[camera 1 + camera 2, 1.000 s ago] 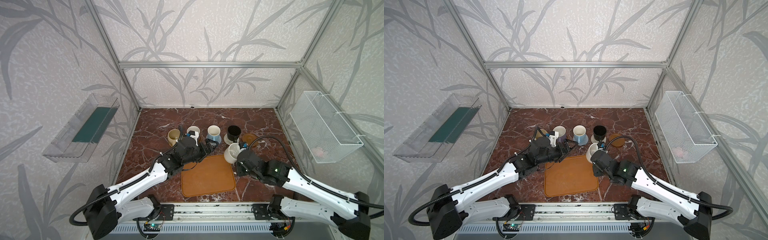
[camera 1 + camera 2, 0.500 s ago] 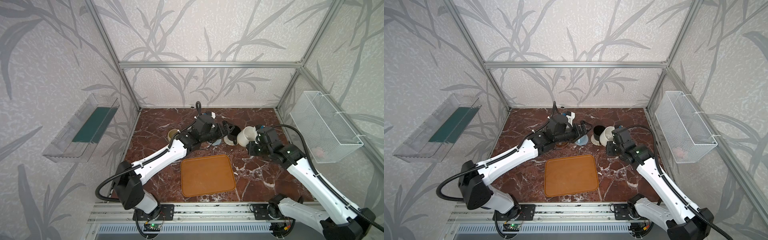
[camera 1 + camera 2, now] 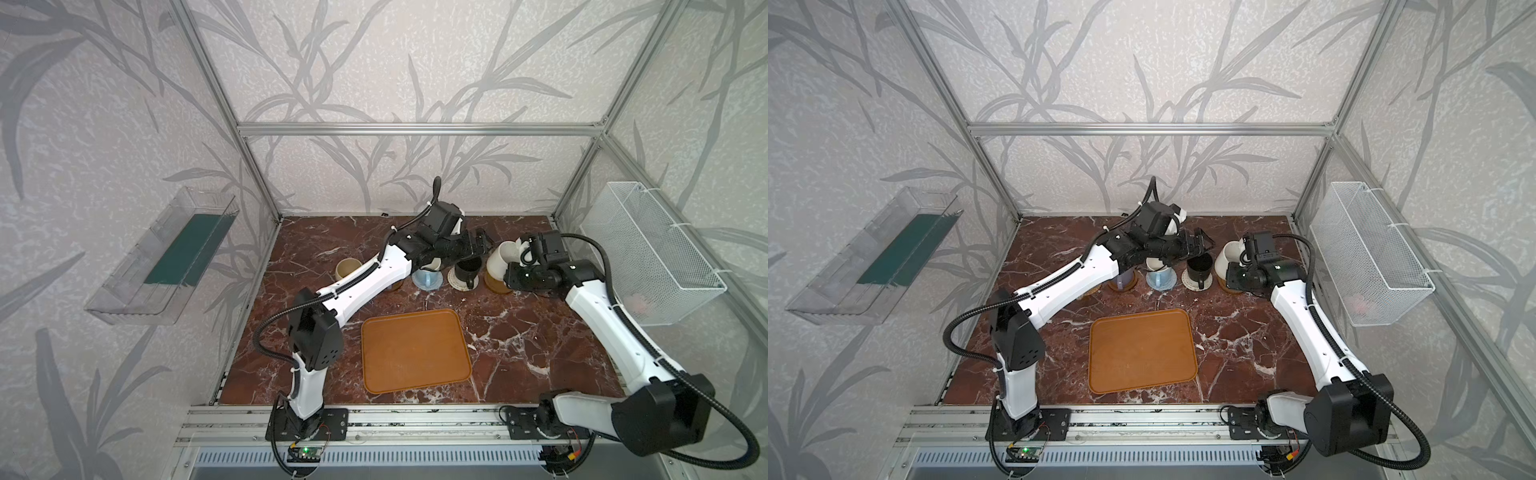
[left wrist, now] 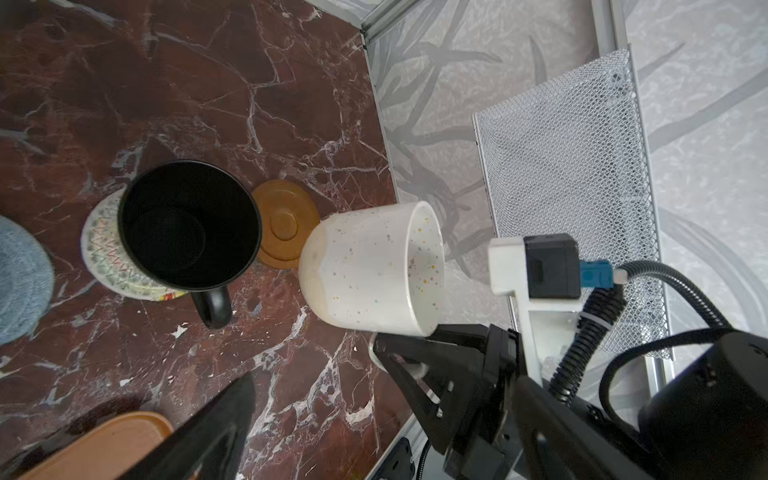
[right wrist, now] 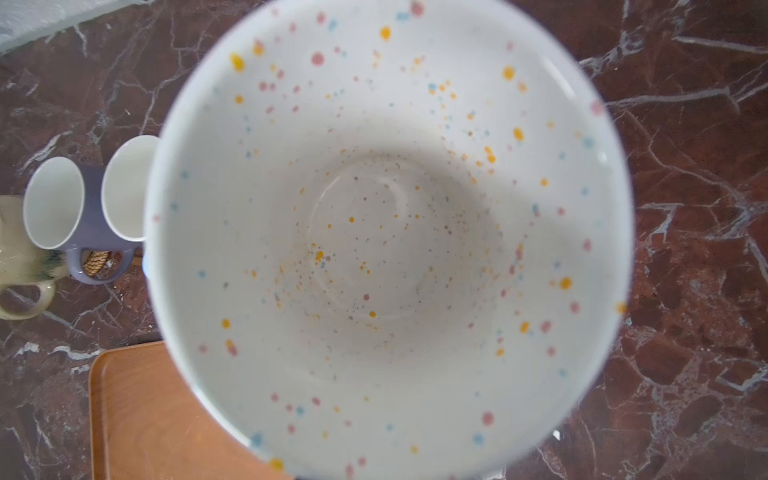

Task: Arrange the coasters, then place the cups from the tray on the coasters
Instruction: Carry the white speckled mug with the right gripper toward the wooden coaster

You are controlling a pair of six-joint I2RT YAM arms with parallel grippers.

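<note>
My right gripper [image 3: 514, 268] is shut on the handle of the white speckled cup [image 3: 500, 259], which it holds tilted over a smooth brown coaster [image 4: 282, 226] at the back right. I cannot tell whether cup and coaster touch. The black cup [image 3: 467, 269] stands on the cream coaster [image 4: 99, 249] beside it. My left gripper [image 3: 478, 245] hovers open above the black cup, holding nothing. Further left are the light blue cup [image 3: 426, 276] on its blue-grey coaster [image 4: 20, 282], the lavender cup [image 3: 1122, 279] and the beige cup [image 3: 348, 269]. The orange-brown tray [image 3: 415, 351] lies in front with nothing on it.
A white wire basket [image 3: 648, 253] hangs on the right wall, close to my right arm. A clear plastic bin [image 3: 166, 257] hangs on the left wall. My left arm stretches diagonally over the left cups. Aluminium frame posts stand at the back corners.
My right arm carried the white cup from beside the tray to the back right, over the brown coaster. My left arm swung from the tray's edge to above the black cup.
</note>
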